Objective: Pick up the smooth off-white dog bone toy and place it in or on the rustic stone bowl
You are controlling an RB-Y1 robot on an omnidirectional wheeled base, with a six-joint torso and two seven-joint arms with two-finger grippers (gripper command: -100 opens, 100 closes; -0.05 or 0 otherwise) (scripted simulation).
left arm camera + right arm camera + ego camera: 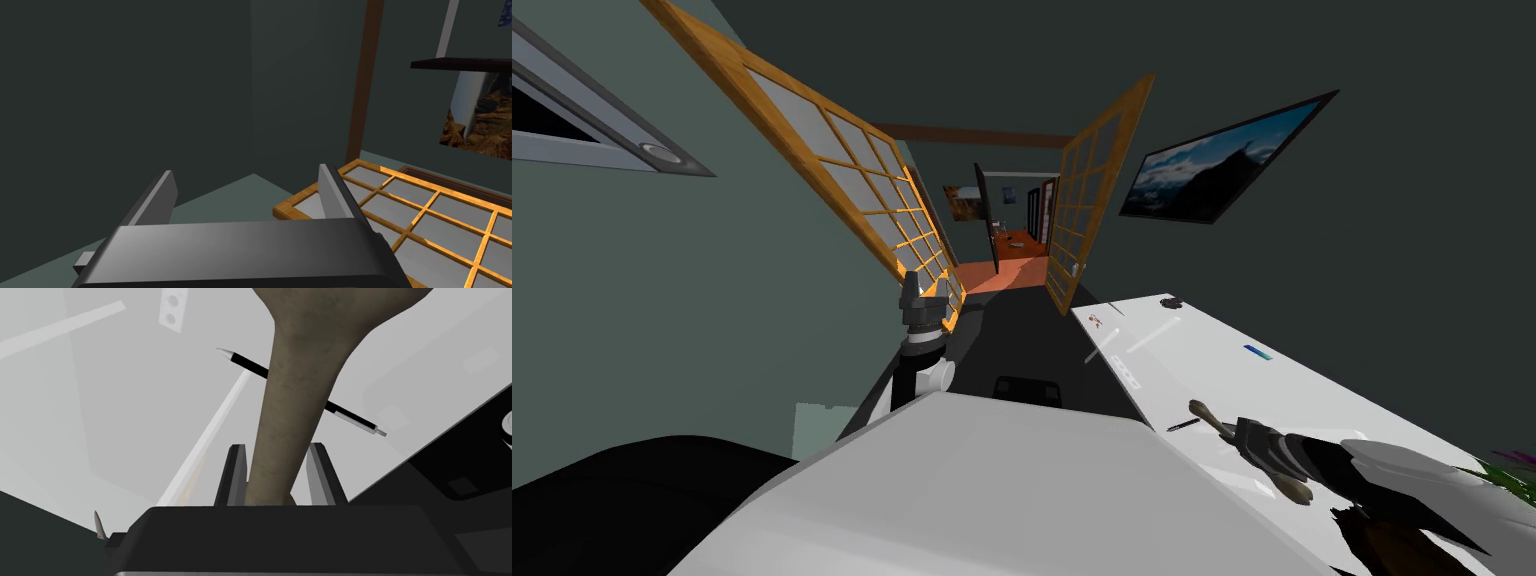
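Note:
My right gripper [276, 453] is shut on the shaft of a drab beige dog bone toy [300, 388]; its fingers press both sides. In the head view the bone [1212, 420] sticks out of both sides of the right gripper [1257, 448], over the white table [1212, 360] near its edge. A dark brown object [1387, 545] lies partly under my right forearm; I cannot tell whether it is the bowl. My left gripper [247, 195] stands open and holds nothing, raised in front of the doorway [917, 290].
A black and white pen [355, 419] lies on the table behind the bone, also seen as the pen [1183, 424]. Small items, among them a blue one [1257, 351], dot the table. Orange-framed glazed doors [842, 170] stand open ahead. A green plant [1507, 470] shows at the right.

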